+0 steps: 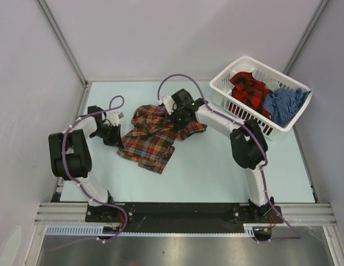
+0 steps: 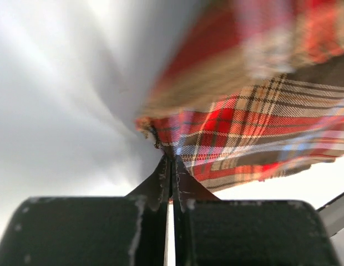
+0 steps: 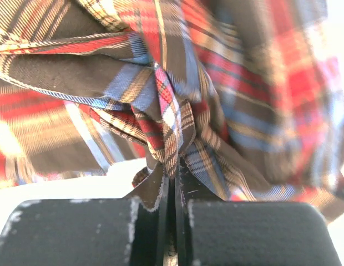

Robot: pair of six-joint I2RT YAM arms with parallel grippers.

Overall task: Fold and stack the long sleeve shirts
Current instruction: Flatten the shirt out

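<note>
A brown, red-orange and light-blue plaid shirt [image 1: 151,136] lies crumpled on the pale table, left of centre. My left gripper [image 1: 117,138] is shut on the shirt's left edge [image 2: 227,138]; the cloth corner is pinched at the fingertips [image 2: 171,158]. My right gripper [image 1: 182,117] is shut on a bunched fold at the shirt's upper right [image 3: 161,100]; cloth is caught between the fingertips [image 3: 173,166]. A red-and-black plaid shirt [image 1: 248,88] and a blue checked shirt [image 1: 284,104] lie in the basket at the back right.
The white plastic laundry basket [image 1: 227,83] stands at the table's back right corner. Grey walls close the left, back and right sides. Purple cables loop above both arms. The black base rail [image 1: 177,213] runs along the near edge.
</note>
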